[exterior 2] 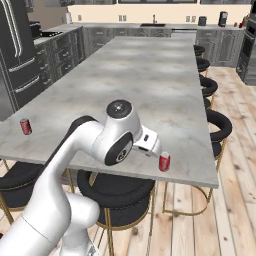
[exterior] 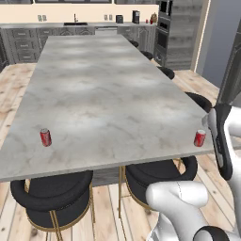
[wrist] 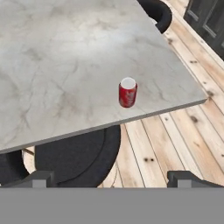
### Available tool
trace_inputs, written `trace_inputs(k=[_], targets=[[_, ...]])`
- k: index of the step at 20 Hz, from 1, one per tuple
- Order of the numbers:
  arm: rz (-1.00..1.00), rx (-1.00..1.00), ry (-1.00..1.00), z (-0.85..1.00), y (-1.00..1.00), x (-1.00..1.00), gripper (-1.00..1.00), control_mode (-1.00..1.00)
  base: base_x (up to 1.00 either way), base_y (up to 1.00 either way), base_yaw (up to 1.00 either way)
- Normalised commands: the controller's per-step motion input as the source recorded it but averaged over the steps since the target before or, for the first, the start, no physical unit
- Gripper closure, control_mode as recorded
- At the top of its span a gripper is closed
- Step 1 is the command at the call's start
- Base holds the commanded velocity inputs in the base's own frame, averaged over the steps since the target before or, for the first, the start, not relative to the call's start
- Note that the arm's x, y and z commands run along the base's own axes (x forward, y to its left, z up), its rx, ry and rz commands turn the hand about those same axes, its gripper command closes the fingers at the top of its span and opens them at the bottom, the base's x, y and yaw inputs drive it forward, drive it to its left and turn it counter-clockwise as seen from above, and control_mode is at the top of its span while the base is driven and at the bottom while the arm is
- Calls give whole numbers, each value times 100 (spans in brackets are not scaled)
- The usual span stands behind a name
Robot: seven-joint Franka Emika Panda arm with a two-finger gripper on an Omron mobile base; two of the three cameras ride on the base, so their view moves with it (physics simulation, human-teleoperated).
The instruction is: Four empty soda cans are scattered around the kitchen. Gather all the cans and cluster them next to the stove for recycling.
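Gripper point(wrist: 112, 177): jaws were wide apart, holding nothing.
Right can point(wrist: 127, 92): stood upright near the island's point(exterior: 103, 94) near right corner.
Left can point(exterior: 45, 137): sat at the near left edge.
Progress: barely started, nothing gathered near any stove yet.

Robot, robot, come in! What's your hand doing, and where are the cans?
Gripper open, empty. One can ahead, upright near island corner. Second can at the other near corner. Nothing between.
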Motion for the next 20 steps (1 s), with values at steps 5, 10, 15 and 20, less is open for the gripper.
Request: trace_inputs(k=[5,10,15,20], targets=[[0,2,4,-3,-8,17,-100,-100,0,0,0],[0,2,3,-23,-13,15,-100,-100,0,0,0],[0,2,4,-27,-15,22,-100,-100,0,0,0],[0,1,8,-30,-11,42,-100,-100,0,0,0]])
